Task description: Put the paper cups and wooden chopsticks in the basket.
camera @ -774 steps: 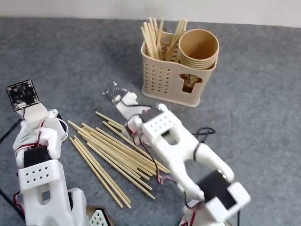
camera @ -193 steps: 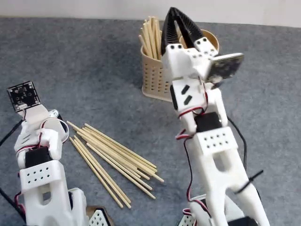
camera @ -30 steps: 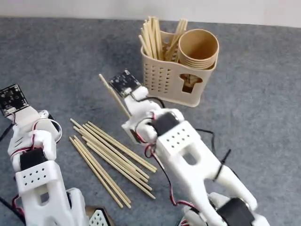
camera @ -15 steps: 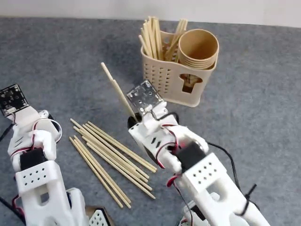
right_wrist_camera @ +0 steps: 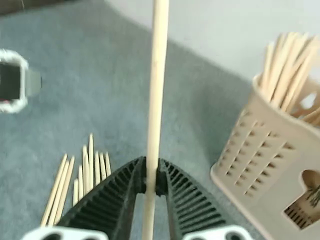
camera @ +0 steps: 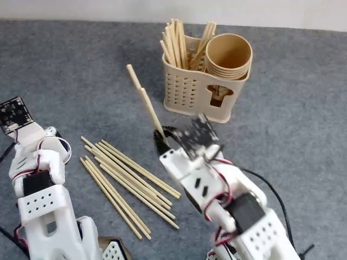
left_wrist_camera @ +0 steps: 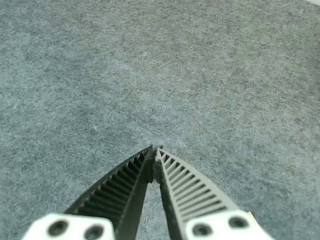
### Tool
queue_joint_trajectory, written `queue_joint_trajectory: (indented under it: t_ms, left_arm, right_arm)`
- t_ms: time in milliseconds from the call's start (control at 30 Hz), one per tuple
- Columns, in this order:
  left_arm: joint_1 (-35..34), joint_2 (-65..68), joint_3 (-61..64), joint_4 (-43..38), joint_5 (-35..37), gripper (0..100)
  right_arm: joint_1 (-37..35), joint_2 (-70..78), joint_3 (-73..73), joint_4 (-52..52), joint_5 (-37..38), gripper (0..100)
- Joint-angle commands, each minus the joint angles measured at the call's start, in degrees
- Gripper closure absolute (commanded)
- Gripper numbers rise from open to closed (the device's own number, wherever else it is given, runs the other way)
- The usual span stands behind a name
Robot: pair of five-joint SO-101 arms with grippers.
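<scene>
Already in the beige perforated plastic basket point(camera: 190, 92): stacked brown paper cups point(camera: 229, 54) and a bunch of wooden chopsticks point(camera: 176, 38). Clamped in the right gripper point(right_wrist_camera: 152, 182), raised near the basket: two long pale chopsticks point(right_wrist_camera: 157, 75). Yet to go: a loose chopstick pile point(camera: 130, 181) on the grey carpet point(camera: 81, 65). Jaws of the left gripper point(left_wrist_camera: 154, 156) together, empty.

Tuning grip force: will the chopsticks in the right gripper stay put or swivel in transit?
Probably stiff and light: the chopsticks stand straight with no sag. They may swivel, since the right gripper pinches them near one end, with most of their length free. They look round and smooth, so they could slip, or roll if dropped.
</scene>
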Motion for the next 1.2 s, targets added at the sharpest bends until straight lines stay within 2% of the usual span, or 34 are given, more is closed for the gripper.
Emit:
queue_joint_trajectory:
  t_ms: [0,133,400,700,867,1167]
  left_arm:
    - [0.04,-1.1,-0.66,-0.79,0.79,97]
    - [0.04,-1.1,-0.66,-0.79,0.79,97]
    - [0.04,-1.1,-0.66,-0.79,0.7,97]
    - [0.04,-1.1,-0.66,-0.79,0.53,97]
    - [0.04,-1.1,-0.66,-0.97,0.53,97]
    - [0.04,-1.01,-0.66,-0.97,0.44,97]
  right_arm:
    - [0.66,-6.9,-0.31,-1.19,0.09,99.1]
    - [0.66,-11.12,-0.66,-2.95,0.35,99.1]
    - [1.1,-11.56,-0.66,-18.77,0.53,99.2]
    - [6.73,-10.59,-0.66,-36.26,0.62,99.1]
    - [12.88,0.66,-3.65,-48.04,0.26,99.1]
    - [17.8,22.99,-17.36,-49.8,0.09,99.1]
